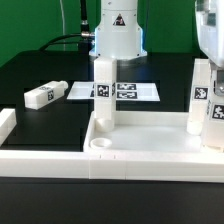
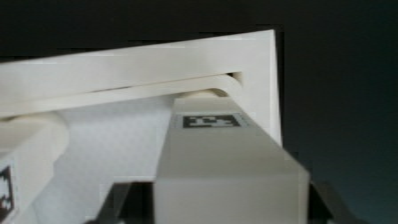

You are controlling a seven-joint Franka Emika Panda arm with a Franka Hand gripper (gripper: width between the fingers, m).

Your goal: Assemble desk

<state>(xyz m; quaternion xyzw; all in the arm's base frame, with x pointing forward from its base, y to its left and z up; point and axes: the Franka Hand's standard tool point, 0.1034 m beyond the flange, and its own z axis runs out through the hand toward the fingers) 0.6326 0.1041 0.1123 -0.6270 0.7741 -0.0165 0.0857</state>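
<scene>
The white tray-like tabletop point(image 1: 150, 140) lies at the front of the table, with a round socket point(image 1: 100, 143) at its near corner. My gripper point(image 1: 103, 60) is shut on an upright white leg point(image 1: 103, 95) whose lower end stands in the tabletop's corner on the exterior view's right. In the wrist view the leg point(image 2: 222, 160) runs from between my dark fingers point(image 2: 128, 205) to the tabletop's point(image 2: 107, 95) corner, its tag facing the camera. Another leg point(image 1: 203, 95) stands upright on the tabletop at the exterior view's left. A third leg point(image 1: 42, 95) lies on the black table.
The marker board point(image 1: 128, 90) lies flat behind the upright leg on the exterior view's left. White border bars point(image 1: 40, 160) run along the front and the exterior view's left. A tagged white part point(image 2: 11, 185) shows at the wrist view's edge.
</scene>
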